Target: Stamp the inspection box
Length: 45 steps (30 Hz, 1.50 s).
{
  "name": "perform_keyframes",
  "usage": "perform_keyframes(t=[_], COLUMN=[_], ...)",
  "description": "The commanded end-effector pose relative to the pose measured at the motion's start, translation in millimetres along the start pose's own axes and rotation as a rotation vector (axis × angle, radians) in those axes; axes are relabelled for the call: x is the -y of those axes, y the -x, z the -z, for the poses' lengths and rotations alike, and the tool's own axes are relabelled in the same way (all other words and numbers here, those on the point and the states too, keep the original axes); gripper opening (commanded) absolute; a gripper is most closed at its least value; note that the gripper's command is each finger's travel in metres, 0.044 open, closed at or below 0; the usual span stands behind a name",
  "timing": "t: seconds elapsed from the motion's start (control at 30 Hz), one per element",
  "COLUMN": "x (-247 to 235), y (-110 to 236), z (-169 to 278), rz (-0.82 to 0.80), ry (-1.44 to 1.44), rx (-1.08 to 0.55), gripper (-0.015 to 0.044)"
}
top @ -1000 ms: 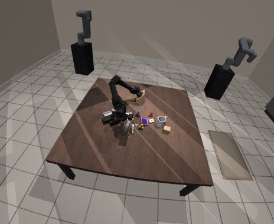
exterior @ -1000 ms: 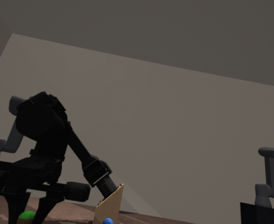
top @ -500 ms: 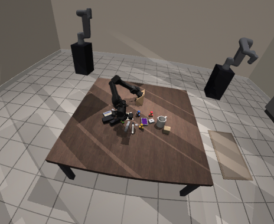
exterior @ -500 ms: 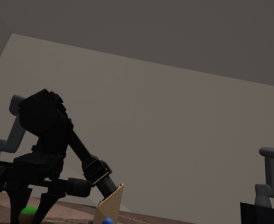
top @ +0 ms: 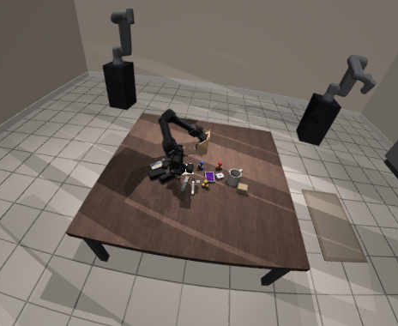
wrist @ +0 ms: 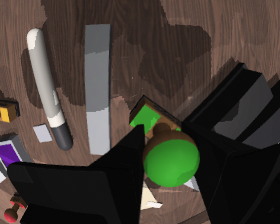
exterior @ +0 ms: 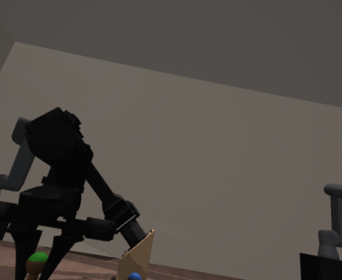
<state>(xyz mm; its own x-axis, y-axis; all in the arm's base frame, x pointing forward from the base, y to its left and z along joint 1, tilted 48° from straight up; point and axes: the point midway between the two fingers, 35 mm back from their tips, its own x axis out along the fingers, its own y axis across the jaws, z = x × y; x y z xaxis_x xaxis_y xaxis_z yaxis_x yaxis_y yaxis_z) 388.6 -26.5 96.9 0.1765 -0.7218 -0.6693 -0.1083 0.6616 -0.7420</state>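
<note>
Between the two dark fingers of the gripper (wrist: 165, 163) sits the green-knobbed stamp (wrist: 171, 157), its round knob pinched from both sides and its green square base showing just beyond the knob; the fingers are closed partway, stopped against the stamp. In the exterior view the same gripper (exterior: 40, 258) points straight down with the green knob (exterior: 39, 258) between the finger tips, low over the wooden table (top: 222, 223). Just past the fingers in the wrist view a grey bar (wrist: 98, 90) lies flat on the wood, and beside it, farther out on the same side, a white marker with a dark cap (wrist: 47, 86). Farther still that way, at the edge of the wrist view, are a purple pad (wrist: 11, 152), a small white tile (wrist: 43, 133) and a yellow-topped stamp (wrist: 0, 111). A pale scrap shows on the table directly under the gripper, partly hidden by the fingers; whether it is the card cannot be told
</note>
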Motion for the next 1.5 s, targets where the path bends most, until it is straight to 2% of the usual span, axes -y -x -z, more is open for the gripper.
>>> perform_keyframes(t=[0.0,1.47], x=[1.9,1.4], y=[3.0,24.6], z=[-1.1,-0.4], rz=[0.004,0.012], ry=[-0.007,-0.007], rx=[0.003,0.008], gripper=[0.0,0.0])
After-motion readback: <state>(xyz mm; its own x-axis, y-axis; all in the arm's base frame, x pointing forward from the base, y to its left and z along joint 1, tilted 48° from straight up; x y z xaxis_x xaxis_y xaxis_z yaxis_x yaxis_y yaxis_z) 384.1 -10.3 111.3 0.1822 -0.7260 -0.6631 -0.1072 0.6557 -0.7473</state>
